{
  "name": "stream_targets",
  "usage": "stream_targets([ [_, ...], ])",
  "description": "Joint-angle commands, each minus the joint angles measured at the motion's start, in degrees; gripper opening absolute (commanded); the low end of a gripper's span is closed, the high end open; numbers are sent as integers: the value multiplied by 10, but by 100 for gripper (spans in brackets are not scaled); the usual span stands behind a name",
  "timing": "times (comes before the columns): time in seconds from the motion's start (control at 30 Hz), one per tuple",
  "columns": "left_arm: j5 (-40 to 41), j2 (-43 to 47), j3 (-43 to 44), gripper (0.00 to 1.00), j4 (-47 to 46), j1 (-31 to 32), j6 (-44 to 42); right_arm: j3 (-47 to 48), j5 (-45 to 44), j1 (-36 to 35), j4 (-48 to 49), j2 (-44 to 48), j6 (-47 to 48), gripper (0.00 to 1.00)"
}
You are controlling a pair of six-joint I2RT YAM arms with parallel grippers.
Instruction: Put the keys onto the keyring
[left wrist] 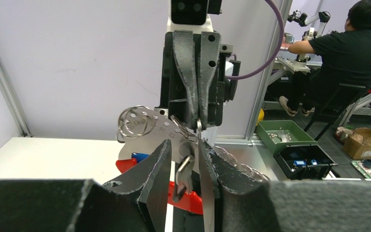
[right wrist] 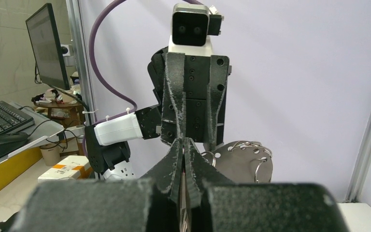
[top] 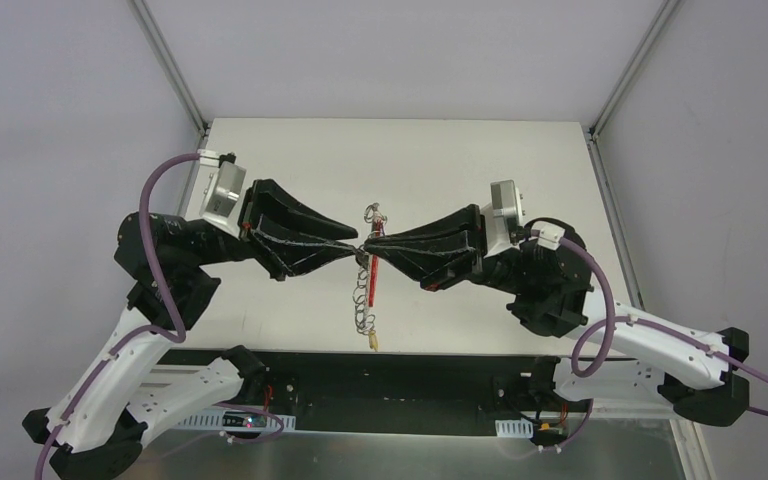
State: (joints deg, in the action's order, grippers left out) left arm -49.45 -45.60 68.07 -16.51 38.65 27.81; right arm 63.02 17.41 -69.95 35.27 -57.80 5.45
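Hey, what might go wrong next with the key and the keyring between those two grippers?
The right gripper pinches the keyring by thin wire only, so it might slip or twist away.
The key sits between the fingers of the left gripper, but a firm grip isn't clear, so it might drop.
Both grippers' tips nearly touch, so a small move might bump them.

Matte black, centre of top view: left gripper (top: 356,241), right gripper (top: 371,243). Between them: keyring (top: 370,280), silver wire rings, red strap, yellowish tag at lower end. Lower centre of left wrist view: silver key (left wrist: 183,173); left of it, blue key head (left wrist: 139,156). Above: perforated disc (left wrist: 147,126), silver, round-hole pattern. Purple: cables (top: 144,205). Off-white: table (top: 280,160). White: arm links (top: 175,385). Right of left wrist view: green bin (left wrist: 264,136).
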Motion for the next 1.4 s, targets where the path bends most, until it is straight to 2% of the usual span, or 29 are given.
stream_targets([
  [0.0, -2, 15, 0, 26, -12, 5, 2, 7, -8, 0, 34, 17, 10, 0],
  [0.87, -19, 16, 0, 26, -16, 5, 26, 36, -7, 0, 59, -22, 19, 0],
  [1.37, 13, 34, -6, 26, 8, 5, -8, 42, 7, -3, 47, -12, 15, 0],
])
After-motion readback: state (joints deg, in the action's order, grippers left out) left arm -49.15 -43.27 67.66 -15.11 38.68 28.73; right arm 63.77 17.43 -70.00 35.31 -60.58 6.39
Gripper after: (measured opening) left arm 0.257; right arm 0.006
